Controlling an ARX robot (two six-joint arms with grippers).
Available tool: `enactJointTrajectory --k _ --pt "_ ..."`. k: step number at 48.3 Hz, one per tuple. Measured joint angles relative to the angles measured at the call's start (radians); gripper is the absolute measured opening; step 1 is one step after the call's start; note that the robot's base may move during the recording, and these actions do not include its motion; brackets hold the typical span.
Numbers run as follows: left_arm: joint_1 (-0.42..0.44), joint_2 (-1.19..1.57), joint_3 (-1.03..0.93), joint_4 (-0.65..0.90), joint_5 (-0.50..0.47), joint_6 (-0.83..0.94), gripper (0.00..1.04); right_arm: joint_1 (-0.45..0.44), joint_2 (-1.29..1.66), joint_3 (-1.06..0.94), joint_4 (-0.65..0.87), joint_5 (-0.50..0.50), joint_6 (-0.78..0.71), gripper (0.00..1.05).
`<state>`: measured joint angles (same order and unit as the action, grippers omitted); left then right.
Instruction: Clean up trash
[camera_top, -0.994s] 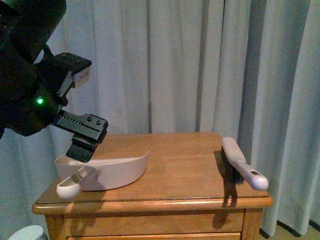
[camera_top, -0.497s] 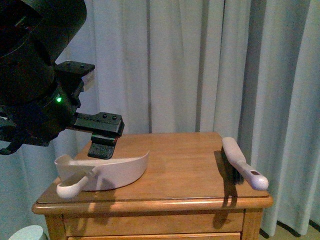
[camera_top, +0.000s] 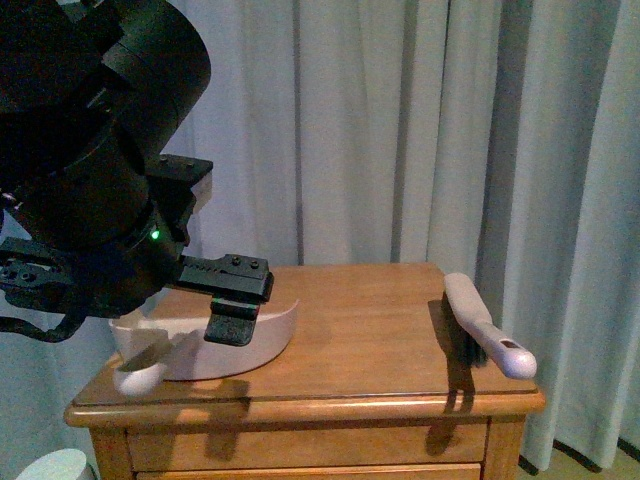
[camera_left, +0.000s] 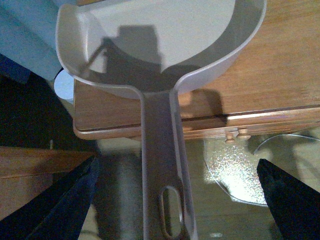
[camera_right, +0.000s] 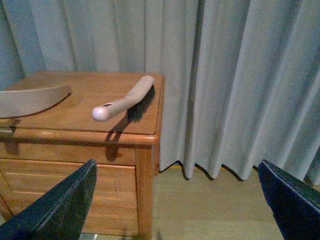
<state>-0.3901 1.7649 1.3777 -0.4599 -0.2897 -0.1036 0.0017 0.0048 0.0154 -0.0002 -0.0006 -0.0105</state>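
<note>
The left end effector (camera_left: 176, 164) hangs open above the dustpan (camera_left: 160, 35) handle. I think it must drop and close on it next.

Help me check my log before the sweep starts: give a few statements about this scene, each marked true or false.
1. A paper ball lies in the dustpan. False: the scoop is empty in the left wrist view.
2. The brush handle juts past the nightstand's front edge. True.
3. The left gripper is shut on the dustpan handle. False: it is open, its fingers wide on either side of the handle.
4. The right gripper is open. True.
</note>
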Motion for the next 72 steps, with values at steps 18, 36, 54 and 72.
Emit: enactJointTrajectory --k 18,36,54,72 --pt "0.026 0.070 -0.035 0.076 0.021 0.002 0.97 0.000 0.000 0.000 0.000 0.000 0.000 0.97" --pt "0.053 0.101 -0.043 0.110 0.029 0.012 0.97 0.000 0.000 0.000 0.000 0.000 0.000 0.97" --pt "0.069 0.120 -0.060 0.136 0.032 0.046 0.97 0.000 0.000 0.000 0.000 0.000 0.000 0.97" --pt "0.069 0.120 -0.060 0.140 0.029 0.076 0.45 0.000 0.000 0.000 0.000 0.000 0.000 0.97"
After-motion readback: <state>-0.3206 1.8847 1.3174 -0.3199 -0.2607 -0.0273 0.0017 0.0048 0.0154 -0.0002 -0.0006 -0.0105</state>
